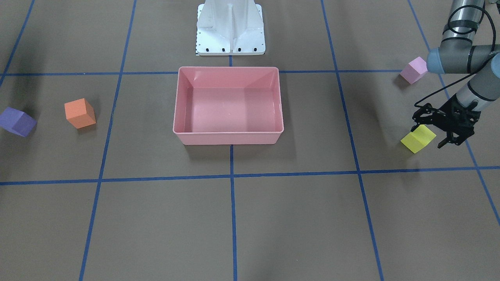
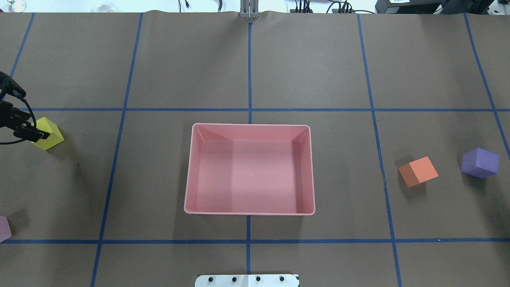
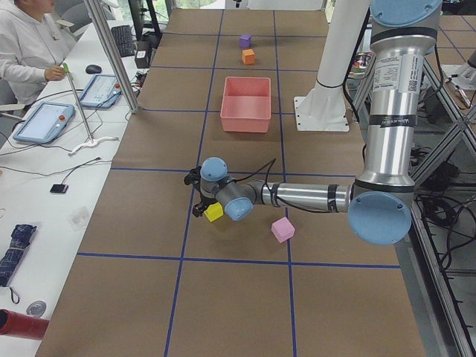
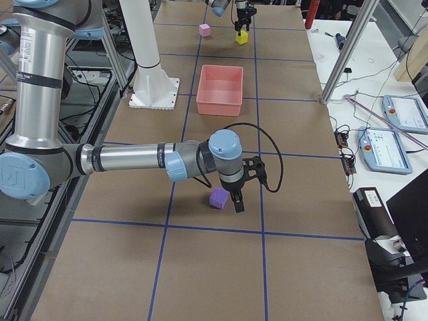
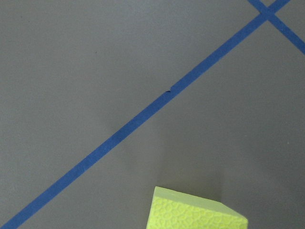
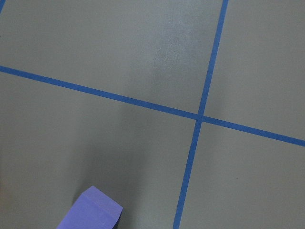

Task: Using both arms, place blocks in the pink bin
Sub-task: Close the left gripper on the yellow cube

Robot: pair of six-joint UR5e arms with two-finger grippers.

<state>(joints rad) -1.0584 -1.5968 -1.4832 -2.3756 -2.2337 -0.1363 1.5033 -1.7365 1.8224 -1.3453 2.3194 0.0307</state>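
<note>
You are looking at a wide table (image 1: pixel 297 218) under a brown paper cover, marked into large squares by blue tape (image 1: pixel 233 218). In the left side view a white bench (image 3: pixel 44 216) runs along the table. A person (image 3: pixel 26 44) in a pale hoodie sits at its far end. On the bench lie two tablets (image 3: pixel 43 121), side by side, with a dark mouse (image 3: pixel 93 69) beyond them. A metal post (image 3: pixel 111 56) leans up from the bench edge. Nearer the camera are a folded dark umbrella (image 3: pixel 16 249) and a red cylinder (image 3: pixel 18 325). In the right side view, the same bench holds the same two screened pendants (image 4: pixel 384 148) and loose cables, with a black monitor (image 4: pixel 411 224) in the near corner.
</note>
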